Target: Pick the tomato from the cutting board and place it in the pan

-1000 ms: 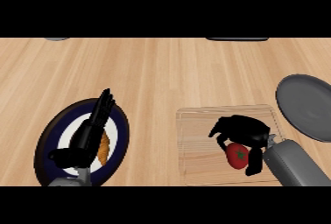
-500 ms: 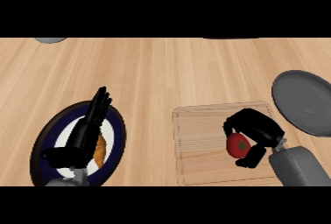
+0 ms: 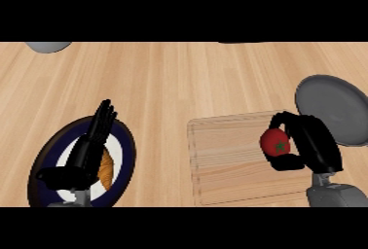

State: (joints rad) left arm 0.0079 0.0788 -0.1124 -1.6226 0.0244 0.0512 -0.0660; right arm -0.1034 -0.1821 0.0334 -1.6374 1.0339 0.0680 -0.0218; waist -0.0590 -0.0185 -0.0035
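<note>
One tomato (image 3: 274,142) clenched in our right hand (image 3: 310,146) above the cutting board (image 3: 230,165); we carry right, release over the pan (image 3: 332,104).

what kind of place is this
Most likely a kitchen counter: a wooden worktop with a cutting board, a grey pan at the right and a plate at the left. The right hand is curled round a tomato over the board.
</note>
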